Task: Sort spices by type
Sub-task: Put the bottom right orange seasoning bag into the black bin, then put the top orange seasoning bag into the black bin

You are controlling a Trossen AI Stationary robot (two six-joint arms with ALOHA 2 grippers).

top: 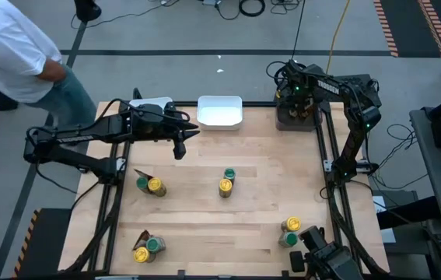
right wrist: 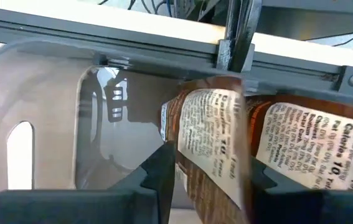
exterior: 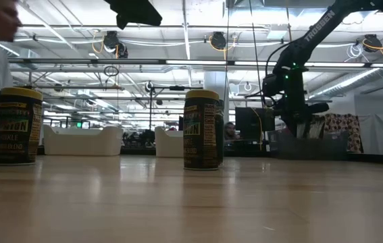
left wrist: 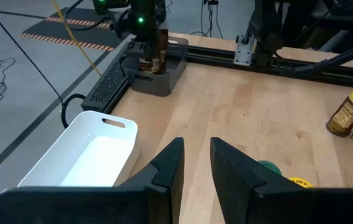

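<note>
The right gripper (right wrist: pixel 210 168) is down inside a grey bin (right wrist: pixel 39 93) at the far right corner of the worktop (top: pixel 267 163). A brown packet (right wrist: pixel 210 137) is seen between its fingers. It cannot be told if the packet is squeezed or let go, because the fingers are cut off at the picture's edge. A second packet (right wrist: pixel 319 143) is stood beside it, also cut off. "Calories 10" can be read on its label, and the rest is too blurred.

The left gripper (left wrist: pixel 195 155) is held in the air near the far edge, just beside a white tray (top: pixel 220 117). Its fingers are parted a little and nothing is held. Another white tray (top: pixel 156 103) is partly hidden under the left arm.

Four little groups of spices are left on the worktop. A yellow-lid jar (top: pixel 225 187) and a green-lid jar (top: pixel 229 173) are stood touching in the middle. More jars (top: pixel 155 186) with a packet are seen toward the left edge. More (top: pixel 146 247) are by the near left corner, and more (top: pixel 290 231) by the near right corner. Lots of bare wood is left between the groups.

In the low view the writing on a jar (exterior: pixel 201 131) can only partly be read. "TROSSEN" is written on the right arm (exterior: pixel 319 23). A person (top: pixel 18 54) in a white shirt is cut off beyond the far left corner.
</note>
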